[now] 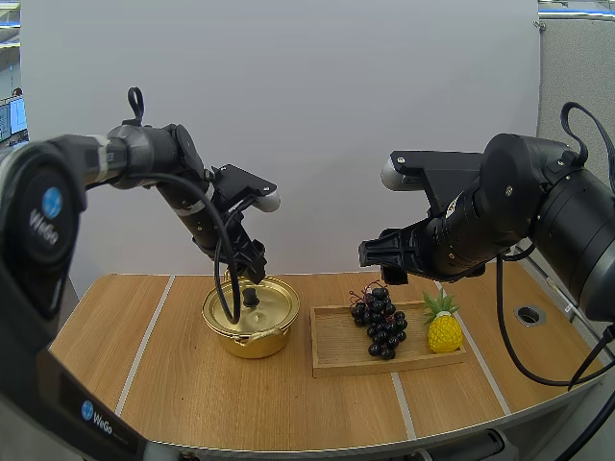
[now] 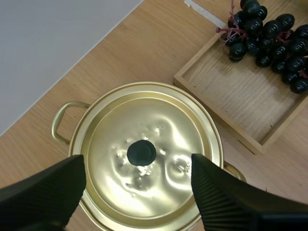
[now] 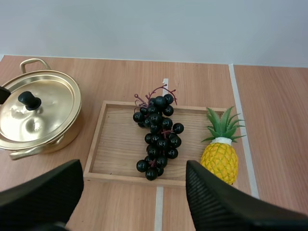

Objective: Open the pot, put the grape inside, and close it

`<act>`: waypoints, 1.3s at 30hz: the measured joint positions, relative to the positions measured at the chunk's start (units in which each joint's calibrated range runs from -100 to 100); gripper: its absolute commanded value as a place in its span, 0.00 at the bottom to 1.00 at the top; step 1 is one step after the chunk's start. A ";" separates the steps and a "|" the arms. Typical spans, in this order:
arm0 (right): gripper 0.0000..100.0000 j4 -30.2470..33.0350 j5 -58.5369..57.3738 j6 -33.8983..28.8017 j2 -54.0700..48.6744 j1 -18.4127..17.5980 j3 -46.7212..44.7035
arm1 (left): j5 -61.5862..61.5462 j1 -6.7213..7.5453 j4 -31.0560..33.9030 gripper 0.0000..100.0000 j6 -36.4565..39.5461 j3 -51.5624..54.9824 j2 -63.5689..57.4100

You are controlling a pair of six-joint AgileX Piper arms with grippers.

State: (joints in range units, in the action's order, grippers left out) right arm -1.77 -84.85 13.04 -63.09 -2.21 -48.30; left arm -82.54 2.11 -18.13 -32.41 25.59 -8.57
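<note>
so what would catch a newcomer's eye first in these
The shiny gold pot stands out first, its lid on, with the left gripper open right above the lid's black knob. Next comes the dark bunch of grapes lying on the wooden tray to the pot's right, with a yellow pineapple at the tray's right end. The right gripper hangs open above the tray.
</note>
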 measured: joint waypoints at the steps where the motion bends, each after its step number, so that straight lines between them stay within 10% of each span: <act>1: 1.00 0.00 0.00 0.00 0.00 0.00 0.00 | -0.17 0.00 0.00 1.00 0.00 -0.83 1.05; 39: 1.00 0.00 0.00 0.00 0.00 0.00 0.00 | 0.56 0.00 0.11 1.00 0.20 -5.08 17.26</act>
State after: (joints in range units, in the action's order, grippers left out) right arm -1.77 -84.85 13.04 -63.09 -2.21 -48.30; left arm -81.98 2.11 -18.02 -32.20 20.50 8.69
